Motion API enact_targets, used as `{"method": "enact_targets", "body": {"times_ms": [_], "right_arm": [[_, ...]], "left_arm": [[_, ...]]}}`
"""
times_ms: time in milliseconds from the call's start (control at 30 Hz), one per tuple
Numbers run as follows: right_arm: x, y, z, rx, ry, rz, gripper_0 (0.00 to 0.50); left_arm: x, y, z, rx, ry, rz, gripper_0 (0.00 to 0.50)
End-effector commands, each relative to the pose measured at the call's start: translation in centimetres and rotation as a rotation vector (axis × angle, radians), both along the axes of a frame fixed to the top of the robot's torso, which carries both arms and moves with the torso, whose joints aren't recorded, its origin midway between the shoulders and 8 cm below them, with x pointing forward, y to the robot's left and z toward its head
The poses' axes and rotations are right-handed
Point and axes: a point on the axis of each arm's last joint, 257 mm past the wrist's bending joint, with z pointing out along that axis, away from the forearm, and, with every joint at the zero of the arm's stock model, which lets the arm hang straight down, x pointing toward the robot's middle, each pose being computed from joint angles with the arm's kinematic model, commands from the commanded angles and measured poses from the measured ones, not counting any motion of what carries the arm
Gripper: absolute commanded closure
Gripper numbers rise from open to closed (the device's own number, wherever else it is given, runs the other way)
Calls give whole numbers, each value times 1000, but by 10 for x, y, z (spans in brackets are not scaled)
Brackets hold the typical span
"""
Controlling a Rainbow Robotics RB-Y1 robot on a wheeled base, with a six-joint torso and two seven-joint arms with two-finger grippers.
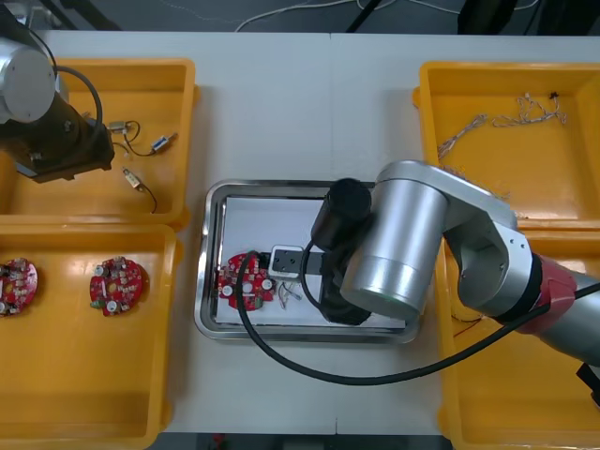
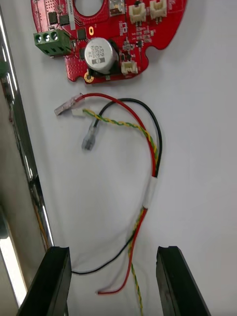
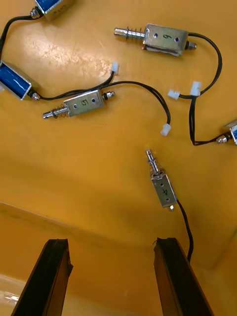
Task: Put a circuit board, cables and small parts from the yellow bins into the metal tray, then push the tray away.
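The right gripper hangs open over the red-and-yellow cable lying in the white-floored metal tray beside the round red circuit board; the left gripper, open too, hovers above small metal parts in a yellow bin; lowering onto one seems next.

An electronics lab bench: light table, yellow bins at nine and three o'clock holding boards, cables, small metal parts; tray centred; cords at twelve.
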Motion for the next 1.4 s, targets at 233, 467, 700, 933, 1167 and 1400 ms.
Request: {"method": "enact_targets", "body": {"times_ms": [233,467,700,933,1167,1400], "right_arm": [[7,-25,71,95,-12,-102,0],[14,-62,104,140,27,-224,0],[32,-81,137,257,-2,-334,0],[39,-111,149,355,5,-530,0],[44,-144,153,390,-4,-684,0],[45,-186,157,438,-15,-858,0]], "left_arm": [[50,-9,30,-86,-135,113,0],[64,-16,28,-88,-157,123,0],[67,-27,17,-108,-148,124,0],[76,-26,-1,-131,-147,146,0],[70,-32,-11,-139,-112,152,0],[65,-38,-20,-140,-83,153,0]]}}
